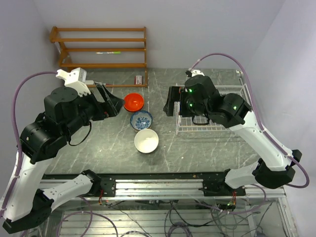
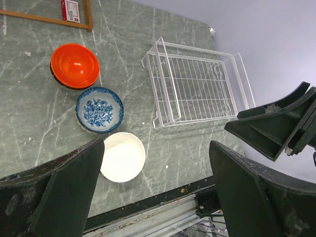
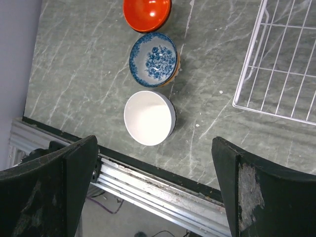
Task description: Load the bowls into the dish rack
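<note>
Three bowls stand in a short row near the middle of the worktop [image 1: 98, 148], running from the far side toward the near edge. The orange bowl [image 1: 134, 102] is farthest. The blue bowl [image 1: 141, 120] is just beside it. The white bowl [image 1: 146, 140] is closest to the near edge. All three stand upright on the worktop, outside the rack [image 1: 186, 129]. A dark rim shows under the orange bowl, and a tan edge shows under the blue bowl.

The rack is on the right half of the worktop, toward the far right corner, well apart from the bowls. In the top view the right arm covers most of it.

The left fingers [image 2: 74, 187] are spread wide with nothing between them. They hang above the worktop, left of the orange bowl. The right fingers [image 3: 64, 182] are also spread wide and hold nothing. They are above the left edge of the rack.

A wooden shelf [image 1: 101, 49] stands at the far left edge. A small red and white card [image 1: 139, 79] lies just beside its right end.
</note>
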You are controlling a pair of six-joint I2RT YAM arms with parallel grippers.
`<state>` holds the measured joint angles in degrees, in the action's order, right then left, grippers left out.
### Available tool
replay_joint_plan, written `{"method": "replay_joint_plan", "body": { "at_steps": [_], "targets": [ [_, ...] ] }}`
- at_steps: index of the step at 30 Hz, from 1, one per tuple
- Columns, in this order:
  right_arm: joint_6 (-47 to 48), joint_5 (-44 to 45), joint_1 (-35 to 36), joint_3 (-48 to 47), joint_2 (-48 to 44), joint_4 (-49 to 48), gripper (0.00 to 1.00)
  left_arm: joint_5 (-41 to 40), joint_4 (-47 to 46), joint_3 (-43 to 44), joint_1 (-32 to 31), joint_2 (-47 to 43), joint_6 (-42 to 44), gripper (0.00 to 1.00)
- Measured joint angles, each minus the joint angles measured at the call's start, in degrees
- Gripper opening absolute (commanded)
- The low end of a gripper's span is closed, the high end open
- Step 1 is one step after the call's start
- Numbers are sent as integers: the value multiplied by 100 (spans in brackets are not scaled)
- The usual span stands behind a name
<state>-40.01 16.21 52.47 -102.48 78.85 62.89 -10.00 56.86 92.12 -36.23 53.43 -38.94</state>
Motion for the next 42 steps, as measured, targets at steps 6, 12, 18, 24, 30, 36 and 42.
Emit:
{"method": "replay_joint_plan", "body": {
  "at_steps": [6,12,18,24,30,36,42],
  "targets": [
    [-52,35,0,254,-138,-63,100,-15,2,0,0,20,20,99],
    [-42,26,0,433,-216,-190,100,-28,2,-2,0,13,20,99],
    [251,-186,0,1043,-590,-627,98,-35,4,-4,0,-66,13,99],
    [575,-455,0,1220,-529,-763,86,-87,61,-52,0,-247,-31,99],
    [662,-789,57,1513,-291,-863,76,-409,354,-66,0,-483,-118,99],
    [636,-879,612,1641,190,-920,72,-944,743,44,0,-750,-247,99],
    [592,-813,1263,1445,868,-1019,63,-1209,979,192,0,-881,-313,99]
  ]
}}
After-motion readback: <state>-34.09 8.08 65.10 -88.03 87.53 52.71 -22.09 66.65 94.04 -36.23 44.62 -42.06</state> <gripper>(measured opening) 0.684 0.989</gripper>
